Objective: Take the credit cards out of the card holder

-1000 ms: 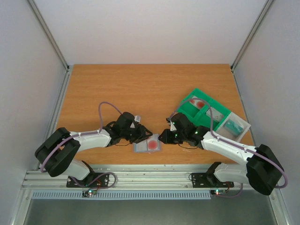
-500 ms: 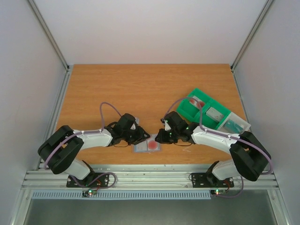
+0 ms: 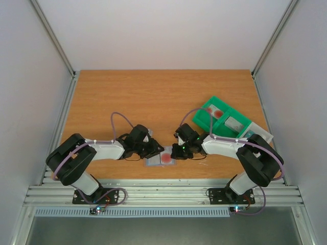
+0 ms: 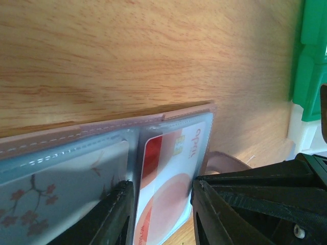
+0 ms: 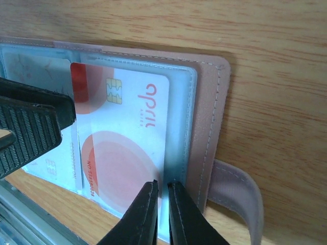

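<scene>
The right gripper (image 5: 162, 184) has its jaws drawn all but together, with only a thin slit between the two tips. They stand point-down on the open card holder (image 5: 208, 102), just where the outer long edge of the white credit card (image 5: 127, 127) runs beneath them. One tip is over the card, and the other is on the clear pocket (image 5: 181, 127) just beyond the card's edge. Whether they have pinched that edge cannot be told; the card lies flat inside its pocket. The left gripper (image 4: 161, 186) has its jaws partly open and holds nothing. Its two fingers (image 4: 115, 217) hover above the holder near the fold between the panels, and the white card with its red round mark shows in the gap between them. In the neighbouring panel sits a blossom-printed card (image 4: 56, 189), also in its pocket. The holder's stitched pinkish rim frames both panels, and a strap (image 5: 236, 191) sticks out from its outer edge onto the wood. Seen from above, the holder lies flat near the front edge of the table (image 3: 153, 97), between the two grippers, with the green tray (image 3: 225, 121) well apart on the right arm's side.
</scene>
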Motion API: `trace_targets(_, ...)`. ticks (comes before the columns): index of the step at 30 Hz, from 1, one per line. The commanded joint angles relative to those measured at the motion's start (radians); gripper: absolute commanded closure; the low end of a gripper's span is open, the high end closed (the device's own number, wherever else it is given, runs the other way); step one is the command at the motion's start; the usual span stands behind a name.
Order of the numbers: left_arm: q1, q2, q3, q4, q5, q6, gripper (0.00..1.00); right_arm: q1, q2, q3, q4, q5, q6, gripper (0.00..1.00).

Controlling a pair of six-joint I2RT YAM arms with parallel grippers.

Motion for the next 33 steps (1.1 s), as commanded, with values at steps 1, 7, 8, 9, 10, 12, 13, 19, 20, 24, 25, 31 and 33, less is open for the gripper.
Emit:
trace_targets(1,-0.006,0.034,-0.018,0.024,-0.010,0.013,0.67,-0.002,0.010,0.016,-0.041,0.031,-0.021,0.92)
trace_targets(7,-0.006,0.049,-0.022,0.064,-0.003,-0.006,0.79,-0.002,0.016,0.006,-0.028,0.035,-0.012,0.92)
trace_targets(8,-0.005,0.047,-0.021,0.066,-0.002,-0.007,0.82,-0.002,0.017,0.005,-0.026,0.034,-0.012,0.92)
trace_targets(9,-0.006,0.045,-0.022,0.068,-0.001,-0.007,0.85,-0.002,0.016,0.004,-0.026,0.030,-0.009,0.92)
trace_targets(10,-0.006,0.040,-0.023,0.070,-0.003,-0.008,0.88,-0.002,0.015,0.002,-0.023,0.027,-0.004,0.92)
trace_targets(12,-0.006,0.031,-0.029,0.078,-0.004,-0.012,0.94,-0.004,0.009,-0.007,-0.014,0.022,0.003,0.92)
trace_targets(13,-0.006,0.026,-0.031,0.082,-0.001,-0.013,0.96,-0.003,0.008,-0.010,-0.011,0.020,0.006,0.92)
trace_targets(19,-0.006,-0.005,-0.014,0.017,-0.014,0.005,0.91,-0.003,0.023,-0.026,0.014,0.021,0.011,0.98)
trace_targets(20,-0.006,-0.008,-0.012,0.004,-0.020,0.008,0.88,-0.003,0.028,-0.026,0.017,0.019,0.012,0.98)
trace_targets(24,-0.007,-0.005,-0.016,-0.018,-0.033,0.016,0.77,-0.003,0.044,-0.033,0.028,0.014,0.012,0.99)
trace_targets(25,-0.006,-0.002,-0.021,-0.015,-0.033,0.016,0.76,-0.003,0.048,-0.034,0.029,0.014,0.011,0.99)
trace_targets(31,-0.005,0.025,-0.040,0.054,-0.023,0.004,0.82,-0.003,0.059,-0.046,0.055,-0.001,0.031,0.99)
trace_targets(33,-0.006,0.022,-0.048,0.076,-0.025,-0.007,0.91,-0.004,0.060,-0.047,0.054,0.002,0.032,0.99)
